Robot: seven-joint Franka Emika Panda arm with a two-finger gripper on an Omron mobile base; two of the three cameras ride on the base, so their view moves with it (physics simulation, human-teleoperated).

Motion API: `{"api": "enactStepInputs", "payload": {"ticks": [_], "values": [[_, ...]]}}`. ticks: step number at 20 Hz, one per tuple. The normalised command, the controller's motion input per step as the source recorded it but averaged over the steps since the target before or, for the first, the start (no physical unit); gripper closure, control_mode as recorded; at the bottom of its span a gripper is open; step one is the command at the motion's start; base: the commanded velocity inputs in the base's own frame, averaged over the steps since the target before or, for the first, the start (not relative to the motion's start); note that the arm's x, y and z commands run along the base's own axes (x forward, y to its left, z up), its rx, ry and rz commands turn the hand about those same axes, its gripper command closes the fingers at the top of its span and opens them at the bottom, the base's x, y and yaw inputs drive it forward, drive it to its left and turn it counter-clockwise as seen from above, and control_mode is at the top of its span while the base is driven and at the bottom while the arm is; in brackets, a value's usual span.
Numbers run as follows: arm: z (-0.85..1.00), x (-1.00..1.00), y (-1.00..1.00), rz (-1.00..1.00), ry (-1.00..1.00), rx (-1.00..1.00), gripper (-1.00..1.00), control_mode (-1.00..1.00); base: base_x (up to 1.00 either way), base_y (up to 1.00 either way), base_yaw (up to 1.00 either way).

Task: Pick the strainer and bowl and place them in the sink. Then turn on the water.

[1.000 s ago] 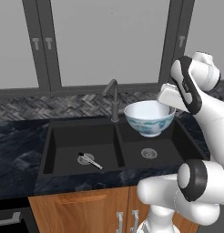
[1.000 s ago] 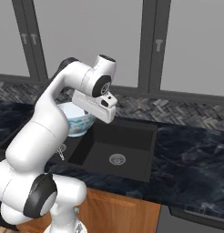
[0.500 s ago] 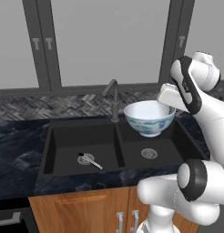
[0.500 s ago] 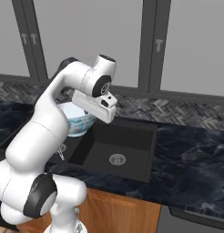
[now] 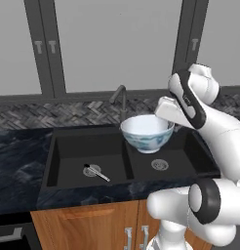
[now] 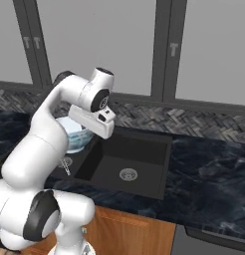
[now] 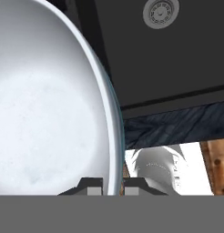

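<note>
The two-finger gripper (image 7: pixel 113 185), pinched shut on the rim of the round white ceramic bowl (image 5: pixel 147 133), holds it above the black double-basin sink (image 5: pixel 63 144), where a thin rim grip could slip and drop it hard.

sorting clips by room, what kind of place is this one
A kitchen, rendered rather than real: a black double-basin sink with a dark gooseneck faucet set in a dark marbled counter, and wooden cabinet doors below.
</note>
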Motion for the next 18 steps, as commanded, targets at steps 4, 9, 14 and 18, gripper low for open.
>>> {"api": "enactStepInputs", "payload": {"ticks": [4, 9, 14, 18], "values": [[-0.62, 0.24, 0.92, 0.0, 0.0, 0.0, 1.0, -1.0, 0.0, 0.0, 0.0], [-0.68, 0.35, 0.75, 0.0, -0.01, 0.01, 1.0, -1.0, 0.0, 0.0, 0.0], [-0.69, 0.38, 0.54, 0.0, -0.03, 0.04, 1.0, -1.0, 0.0, 0.0, 0.0], [-0.61, 0.52, 0.59, 0.0, -0.02, 0.02, 1.0, -1.0, 0.0, 0.0, 0.0]]}}
